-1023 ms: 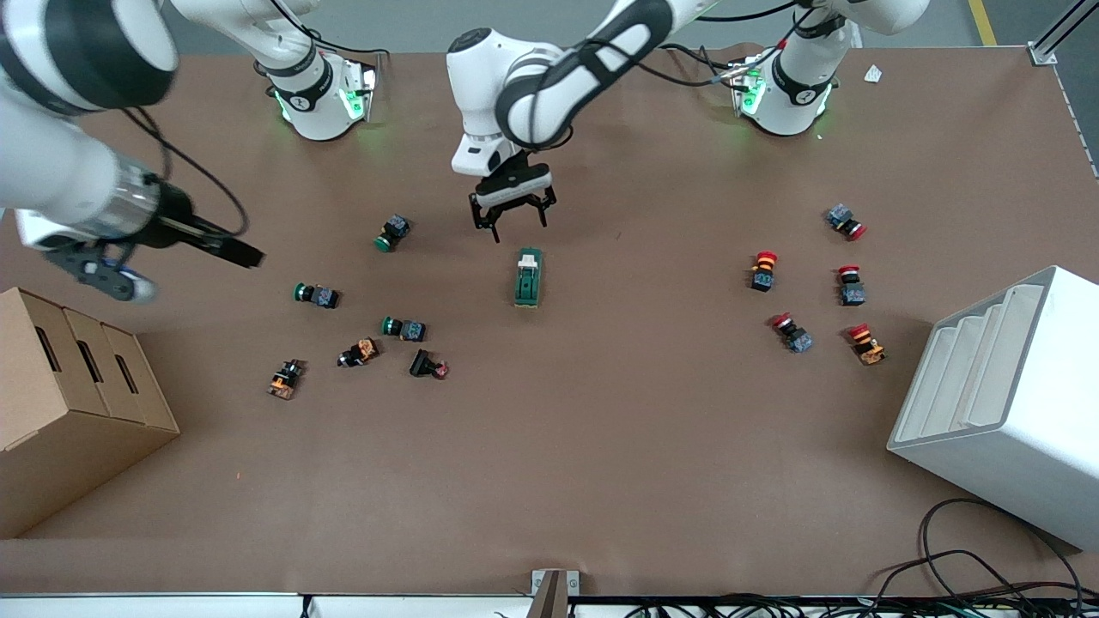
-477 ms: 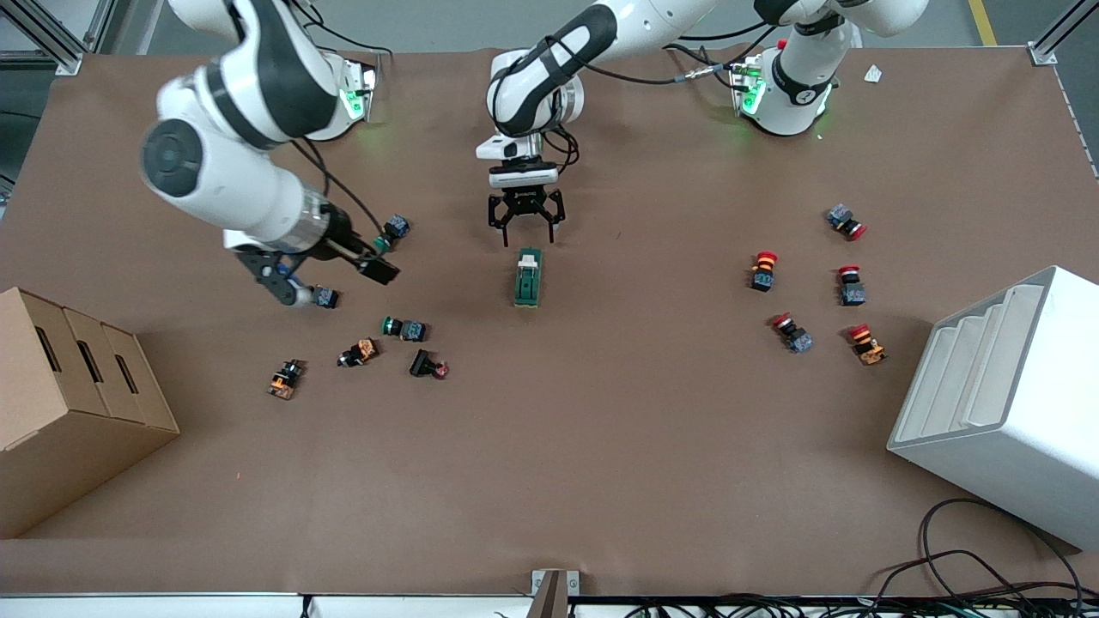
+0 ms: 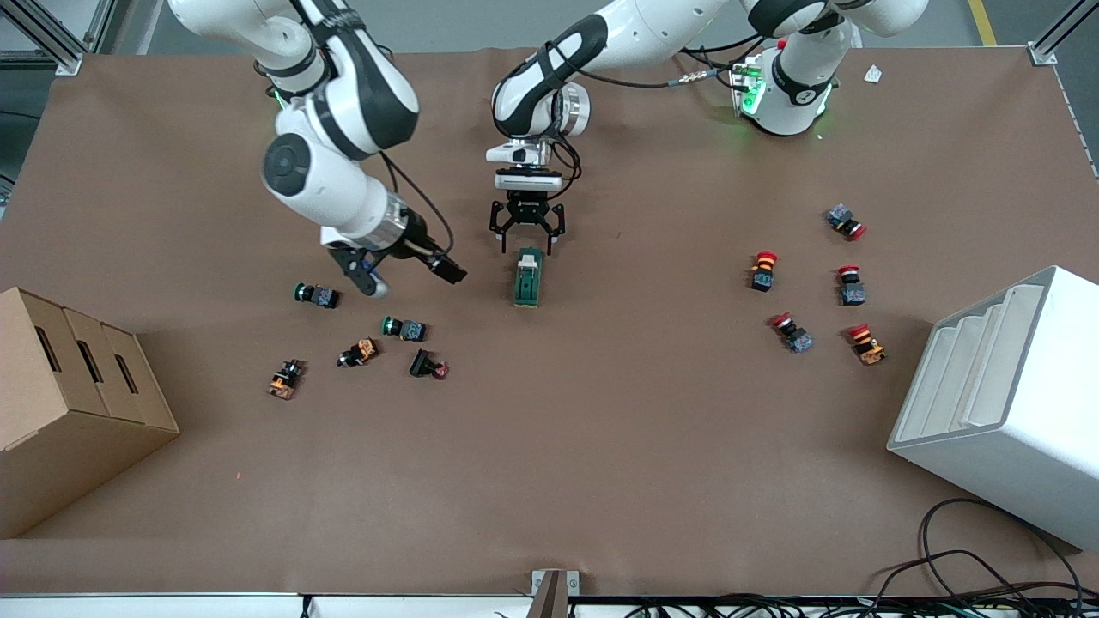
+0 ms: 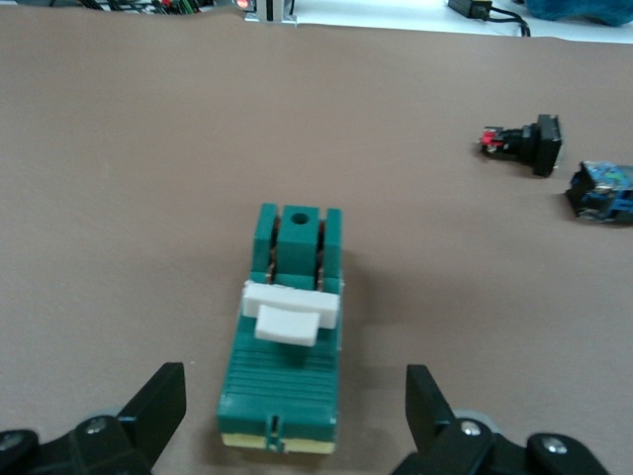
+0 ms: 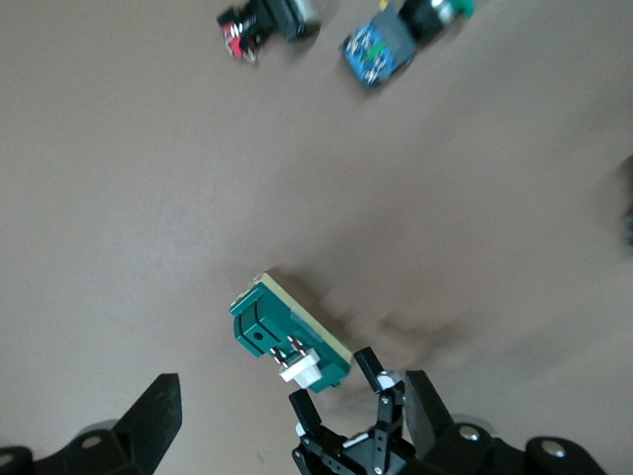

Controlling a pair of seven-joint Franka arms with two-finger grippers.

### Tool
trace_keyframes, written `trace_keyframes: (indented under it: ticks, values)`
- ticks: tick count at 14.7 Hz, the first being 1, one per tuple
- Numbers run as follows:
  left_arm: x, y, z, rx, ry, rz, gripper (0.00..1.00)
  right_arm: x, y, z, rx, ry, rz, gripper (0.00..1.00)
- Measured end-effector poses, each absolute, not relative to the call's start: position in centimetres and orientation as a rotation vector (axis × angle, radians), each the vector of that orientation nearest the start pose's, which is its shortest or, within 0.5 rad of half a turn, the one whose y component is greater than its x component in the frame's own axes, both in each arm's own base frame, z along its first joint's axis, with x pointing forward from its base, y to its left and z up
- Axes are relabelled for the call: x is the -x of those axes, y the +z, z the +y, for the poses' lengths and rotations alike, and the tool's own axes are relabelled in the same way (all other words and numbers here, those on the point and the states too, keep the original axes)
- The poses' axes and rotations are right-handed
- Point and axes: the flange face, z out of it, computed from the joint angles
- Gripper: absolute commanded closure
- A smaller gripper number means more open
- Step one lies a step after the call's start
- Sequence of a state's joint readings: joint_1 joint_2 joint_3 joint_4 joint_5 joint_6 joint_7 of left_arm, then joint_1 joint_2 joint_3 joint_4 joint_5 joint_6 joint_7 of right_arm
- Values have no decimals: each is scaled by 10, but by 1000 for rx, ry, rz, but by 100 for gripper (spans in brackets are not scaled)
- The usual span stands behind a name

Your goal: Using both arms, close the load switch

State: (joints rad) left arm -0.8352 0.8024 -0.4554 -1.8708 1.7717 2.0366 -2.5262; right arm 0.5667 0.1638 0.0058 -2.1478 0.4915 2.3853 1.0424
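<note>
Green and blocky, the load switch (image 3: pixel 528 278) lies flat near the middle of the bench (image 3: pixel 601 446), its long axis running from the robots' edge toward the front-camera edge. Its white lever (image 4: pixel 291 313) sits at the end nearer the robots' bases, and in the left wrist view that lever stands up from the ribbed green body.

From the left arm's base, the left gripper (image 3: pixel 527 233) hangs just over the lever end of the switch. Its fingers (image 4: pixel 158 401) are spread wide, one to each side of the block and not touching it.

Reaching in from its own end, the right gripper (image 3: pixel 403 268) is over bare bench beside the switch, toward the right arm's end of the bench, with green push-buttons (image 3: pixel 403 328) below it in the front view. Its fingers (image 5: pixel 153 411) are spread too, holding nothing; its wrist view shows the switch with the left gripper at its lever end.

Red push-buttons (image 3: pixel 803 283) lie scattered toward the left arm's end. A cardboard box (image 3: pixel 69 403) and a white tiered bin (image 3: pixel 1004 403) sit near opposite short edges.
</note>
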Motion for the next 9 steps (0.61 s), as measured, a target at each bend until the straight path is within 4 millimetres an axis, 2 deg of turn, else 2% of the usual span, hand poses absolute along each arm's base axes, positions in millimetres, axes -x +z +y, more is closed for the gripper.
trace_keyframes:
  ticks: [5,9]
  values:
    - [-221,90,-563,2795,-1507,12,2,-453,264,364,2540,210,1162,0]
    - [-219,89,-563,2789,-1514,18,1,-427,233,397,2519,165,1163,0]
